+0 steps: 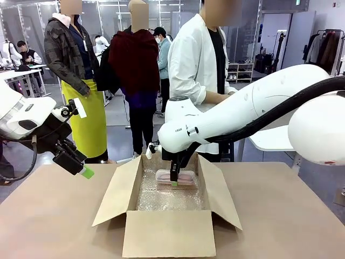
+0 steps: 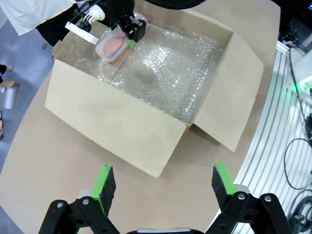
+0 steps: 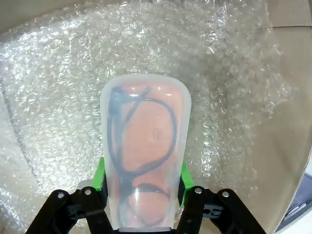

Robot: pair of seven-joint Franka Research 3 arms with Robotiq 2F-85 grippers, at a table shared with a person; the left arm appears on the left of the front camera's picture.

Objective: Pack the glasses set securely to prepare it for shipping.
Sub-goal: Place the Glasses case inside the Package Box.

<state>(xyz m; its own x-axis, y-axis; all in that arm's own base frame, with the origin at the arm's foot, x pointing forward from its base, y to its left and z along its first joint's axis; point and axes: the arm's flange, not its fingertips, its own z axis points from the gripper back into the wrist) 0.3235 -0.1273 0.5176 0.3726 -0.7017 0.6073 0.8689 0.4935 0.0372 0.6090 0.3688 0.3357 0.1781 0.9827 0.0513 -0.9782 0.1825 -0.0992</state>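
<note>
Pink see-through oblong glasses case [image 3: 144, 146] on clear bubble wrap [image 3: 58, 73] inside a brown cardboard box [image 1: 167, 234], between the right pincer [image 3: 143, 174] pads, grip unclear; left pincer [image 2: 162, 175] wide open, empty.

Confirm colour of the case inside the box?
Pink case, clearest in the right wrist view.

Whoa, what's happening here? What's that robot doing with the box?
The robot is packing glasses. Its right tool is down inside an open cardboard box lined with bubble wrap, with its green pads on either side of a pink see-through case holding glasses; whether it is gripping or letting go is hard to tell. The left tool hangs open above the table beside the box, holding nothing. A person in a white coat stands at the far side.
</note>
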